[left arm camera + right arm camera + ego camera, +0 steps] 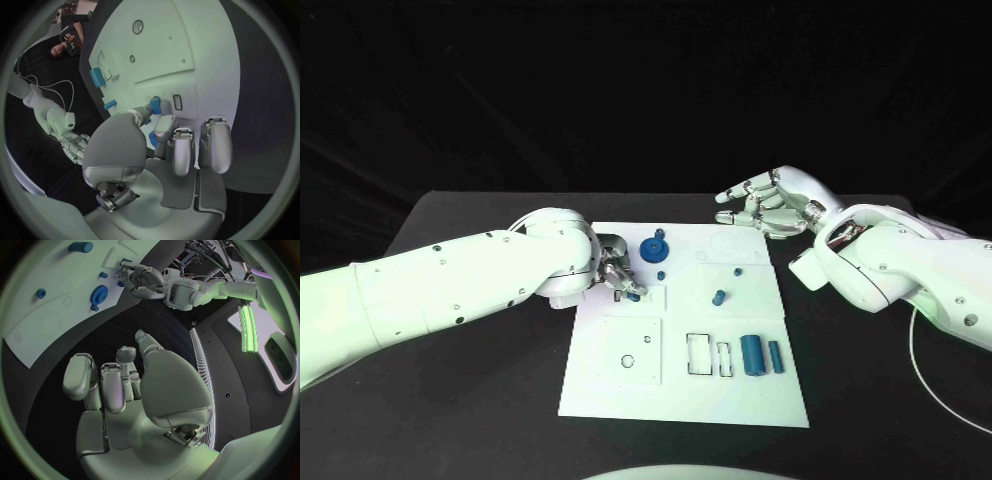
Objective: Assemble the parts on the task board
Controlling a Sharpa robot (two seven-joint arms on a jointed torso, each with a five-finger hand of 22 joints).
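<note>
Head view: the white task board (682, 390) lies at the table's middle. The left hand (615, 272) sits at the board's left edge, largely hidden behind its own wrist; its fingertips pinch a small blue peg (633, 295) whose long axis cannot be made out here. Just beyond it on the board stands a blue gear (656, 250). Two blue cylinders (762, 355) lie side by side near the board's right edge, long axes running toward the robot. A short peg (718, 297) stands between them and the gear. The right hand (769, 203) hovers over the board's far right corner — fingers spread, holding nothing.

Left wrist view: the left hand (164, 150) holds the blue peg (155, 105) between thumb and a finger, its long axis pointing away from the palm, toward the board; its lower end sticks out past the fingertips.

Right wrist view: the right hand (125, 390) is loosely spread beside the board's edge — the gear (98, 293) is near the frame's rim.
</note>
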